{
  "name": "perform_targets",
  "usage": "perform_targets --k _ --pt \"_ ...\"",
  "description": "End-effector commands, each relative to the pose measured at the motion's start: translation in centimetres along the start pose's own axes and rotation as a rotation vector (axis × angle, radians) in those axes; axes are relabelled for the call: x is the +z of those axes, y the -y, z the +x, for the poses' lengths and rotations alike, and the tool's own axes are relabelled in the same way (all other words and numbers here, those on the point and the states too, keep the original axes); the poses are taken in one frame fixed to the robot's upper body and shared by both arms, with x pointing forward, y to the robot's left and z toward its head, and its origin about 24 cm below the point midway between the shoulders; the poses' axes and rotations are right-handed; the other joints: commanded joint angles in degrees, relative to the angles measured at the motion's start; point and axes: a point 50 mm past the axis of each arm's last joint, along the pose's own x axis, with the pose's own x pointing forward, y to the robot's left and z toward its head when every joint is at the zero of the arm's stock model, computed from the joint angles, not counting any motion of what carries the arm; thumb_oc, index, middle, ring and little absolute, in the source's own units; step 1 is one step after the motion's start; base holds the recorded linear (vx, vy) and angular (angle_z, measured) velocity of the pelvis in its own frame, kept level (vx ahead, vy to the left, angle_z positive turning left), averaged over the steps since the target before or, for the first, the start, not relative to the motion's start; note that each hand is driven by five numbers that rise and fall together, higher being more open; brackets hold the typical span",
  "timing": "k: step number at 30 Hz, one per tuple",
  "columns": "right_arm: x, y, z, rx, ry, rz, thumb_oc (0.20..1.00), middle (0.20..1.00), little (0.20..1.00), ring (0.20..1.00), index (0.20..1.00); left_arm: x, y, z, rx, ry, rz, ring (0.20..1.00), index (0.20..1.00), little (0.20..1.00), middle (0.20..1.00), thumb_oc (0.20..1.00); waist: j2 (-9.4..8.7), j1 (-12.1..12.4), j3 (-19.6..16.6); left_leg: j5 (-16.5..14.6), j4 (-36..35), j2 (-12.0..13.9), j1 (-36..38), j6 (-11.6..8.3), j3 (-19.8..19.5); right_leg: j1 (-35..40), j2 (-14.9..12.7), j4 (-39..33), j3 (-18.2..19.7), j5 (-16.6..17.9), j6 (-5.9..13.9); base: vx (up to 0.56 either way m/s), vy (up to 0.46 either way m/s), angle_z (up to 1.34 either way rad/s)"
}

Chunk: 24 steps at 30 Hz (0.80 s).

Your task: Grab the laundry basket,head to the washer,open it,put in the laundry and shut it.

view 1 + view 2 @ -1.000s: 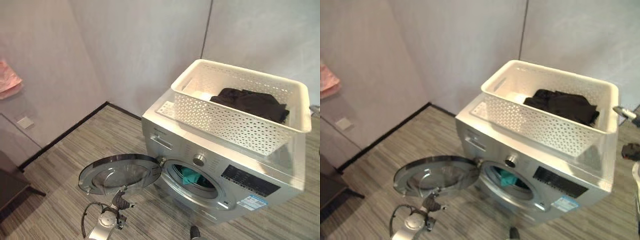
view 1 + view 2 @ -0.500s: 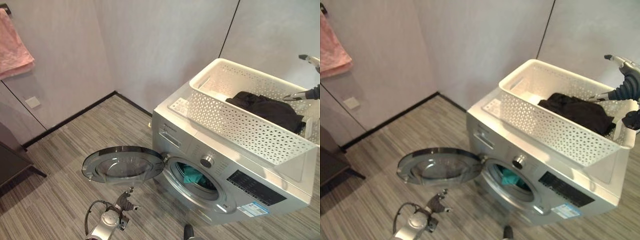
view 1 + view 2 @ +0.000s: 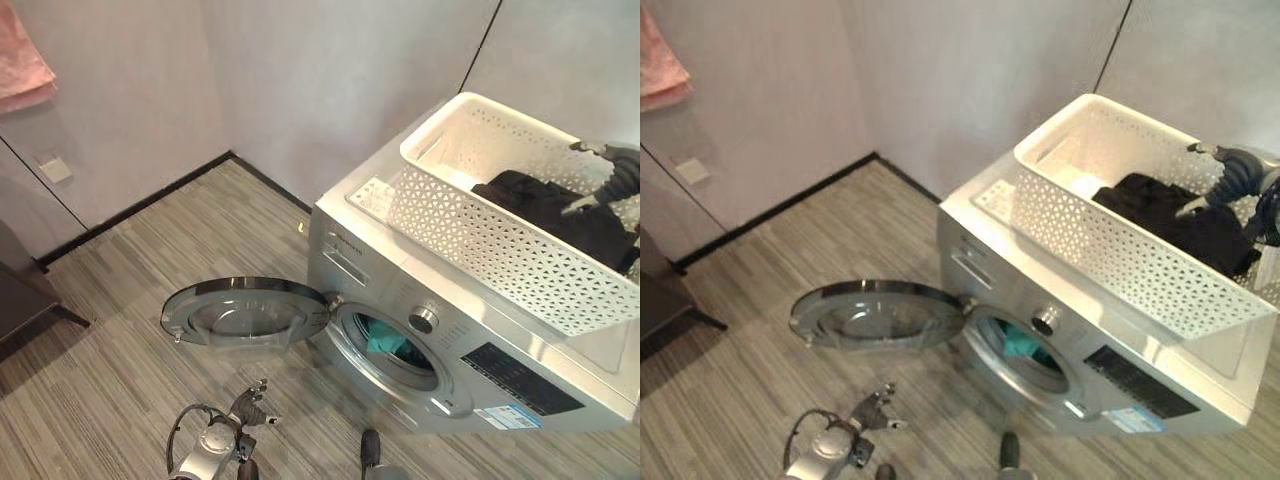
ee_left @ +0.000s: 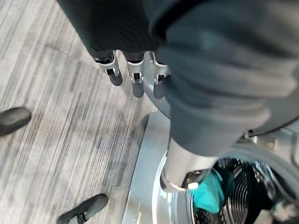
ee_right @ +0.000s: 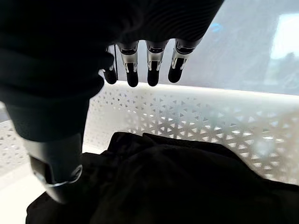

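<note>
A white perforated laundry basket stands on top of the silver washer. In it lies a black garment. My right hand hovers open just over that garment; in the right wrist view its fingers are straight and the thumb hangs close above the black cloth. The round washer door is swung wide open. A teal cloth lies in the drum. My left hand is low in front of the washer, open, with its fingers straight and holding nothing.
A pink towel hangs on the left wall above a wall socket. Dark furniture stands at the far left. The open door juts out over the striped floor in front of the washer.
The camera has shifted. My right hand has come in from the right and dropped into the basket, over the black garment. The left hand stays low.
</note>
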Motion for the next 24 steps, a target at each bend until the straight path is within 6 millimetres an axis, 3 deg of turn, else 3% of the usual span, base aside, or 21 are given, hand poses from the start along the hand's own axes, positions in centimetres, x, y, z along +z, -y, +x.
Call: perform_targets --k 1,7,15,17,24 --pt "0.0 4.3 -0.3 -0.12 -0.051 -0.042 1.0 1.0 1.0 1.0 1.0 1.9 -0.5 0.4 -0.014 0.075 0.054 1.0 1.0 1.0 1.0 1.0 -1.29 2.72 2.18 -0.1 0.41 2.55 -0.25 0.19 1.87 -1.79 -2.44 1.63 0.93 -3.09 3.09 0.0 0.0 0.0" --pt "-2.1 3.3 -0.1 -0.065 -0.163 -0.087 1.0 1.0 1.0 1.0 1.0 1.8 -0.6 0.4 -0.024 0.069 0.071 1.0 1.0 1.0 1.0 1.0 -0.59 3.11 3.42 1.21 0.41 2.91 -3.2 -0.12 0.45 -3.44 -2.28 1.62 0.4 -3.24 2.64 0.0 -0.032 0.16" --pt "-4.0 -1.3 -0.9 0.207 -0.217 -0.252 1.0 1.0 1.0 1.0 1.0 2.4 -0.6 0.3 -0.044 0.101 0.097 1.0 1.0 1.0 1.0 1.0 -0.08 2.65 4.72 2.05 0.41 3.63 -5.49 -0.49 -0.22 -5.39 -1.61 1.73 0.52 -3.61 2.3 0.01 -0.022 0.08" --pt "-6.2 -3.2 -1.4 0.305 -0.306 -0.297 1.0 1.0 1.0 1.0 1.0 3.2 -0.6 0.3 -0.049 0.138 0.093 1.0 1.0 1.0 1.0 1.0 0.43 2.53 5.29 2.38 0.41 3.62 -6.36 -0.57 -0.46 -6.07 -1.47 1.44 0.77 -3.5 2.32 0.0 -0.016 0.01" --pt "-10.3 -7.2 -2.8 0.444 -0.488 -0.278 1.0 1.0 1.0 1.0 1.0 3.5 -0.7 0.2 -0.056 0.145 0.11 1.0 1.0 1.0 1.0 1.0 1.46 2.55 5.85 3.01 0.41 3.49 -7.95 -0.47 -1.05 -7.19 -1.52 1.09 0.85 -3.34 2.27 -0.01 -0.018 0.04"
